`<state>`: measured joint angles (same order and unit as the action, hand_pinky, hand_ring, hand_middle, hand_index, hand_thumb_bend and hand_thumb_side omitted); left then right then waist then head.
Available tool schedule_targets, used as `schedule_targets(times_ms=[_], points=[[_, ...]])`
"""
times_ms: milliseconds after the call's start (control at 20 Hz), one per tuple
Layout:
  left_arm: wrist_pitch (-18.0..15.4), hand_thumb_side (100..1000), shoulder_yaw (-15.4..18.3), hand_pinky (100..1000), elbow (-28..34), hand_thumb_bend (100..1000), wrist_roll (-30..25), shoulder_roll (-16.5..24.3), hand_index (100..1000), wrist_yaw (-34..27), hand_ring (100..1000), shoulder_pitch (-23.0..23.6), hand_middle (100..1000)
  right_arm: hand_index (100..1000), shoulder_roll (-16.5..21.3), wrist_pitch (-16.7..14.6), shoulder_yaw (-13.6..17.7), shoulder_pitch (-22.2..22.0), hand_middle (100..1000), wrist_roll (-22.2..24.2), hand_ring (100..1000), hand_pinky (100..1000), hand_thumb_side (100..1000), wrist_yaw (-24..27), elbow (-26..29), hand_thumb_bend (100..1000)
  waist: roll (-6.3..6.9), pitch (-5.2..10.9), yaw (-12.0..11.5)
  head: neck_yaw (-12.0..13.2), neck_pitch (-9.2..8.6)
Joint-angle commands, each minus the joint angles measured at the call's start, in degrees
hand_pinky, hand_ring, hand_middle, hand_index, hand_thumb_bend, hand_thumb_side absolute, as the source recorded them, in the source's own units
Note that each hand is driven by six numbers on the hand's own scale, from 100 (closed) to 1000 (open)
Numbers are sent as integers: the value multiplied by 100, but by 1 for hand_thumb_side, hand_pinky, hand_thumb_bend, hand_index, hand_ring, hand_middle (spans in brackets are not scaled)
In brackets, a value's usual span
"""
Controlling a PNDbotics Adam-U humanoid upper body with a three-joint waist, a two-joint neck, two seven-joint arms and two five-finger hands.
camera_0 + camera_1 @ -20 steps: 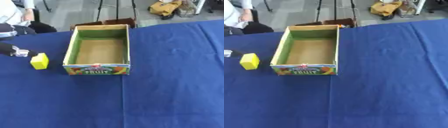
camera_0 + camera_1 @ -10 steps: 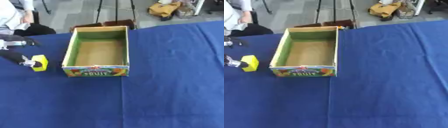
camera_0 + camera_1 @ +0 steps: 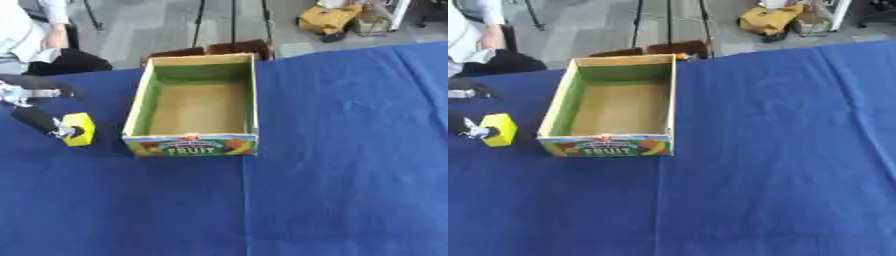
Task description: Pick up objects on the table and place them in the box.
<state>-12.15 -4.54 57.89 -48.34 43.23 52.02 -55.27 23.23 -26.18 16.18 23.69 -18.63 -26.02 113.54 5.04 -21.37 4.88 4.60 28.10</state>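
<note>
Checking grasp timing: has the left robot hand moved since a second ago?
Yes. The left robot hand has come in toward the box and now hovers over the yellow block.

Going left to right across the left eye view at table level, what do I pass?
Left hand → yellow block, which one of the hand's fingers hovers over → cardboard box with FRUIT on its front → bare blue tablecloth out to the right edge.

Box point(image 3: 194, 145) sits on table point(image 3: 350, 175), left of centre toward the far edge, nothing visible inside it. Block point(image 3: 80, 129) on table just left of box's near-left corner, not touching it. Left hand point(image 3: 37, 119) at the left edge, one finger above block.
</note>
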Motion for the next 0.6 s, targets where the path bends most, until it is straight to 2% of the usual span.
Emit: schedule_targets(times_ms=[50, 600], points=[[57, 535, 137, 892, -84, 244, -18, 148, 1000, 113, 1000, -147, 1000, 798, 183, -14, 6, 66, 640, 14, 695, 701, 1000, 47, 105, 100, 67, -4, 11, 47, -113], [206, 577, 318, 896, -363, 350, 22, 122, 1000, 112, 1000, -169, 1000, 780, 215, -6, 15, 89, 627, 18, 692, 702, 1000, 85, 105, 100, 108, -172, 75, 139, -247]])
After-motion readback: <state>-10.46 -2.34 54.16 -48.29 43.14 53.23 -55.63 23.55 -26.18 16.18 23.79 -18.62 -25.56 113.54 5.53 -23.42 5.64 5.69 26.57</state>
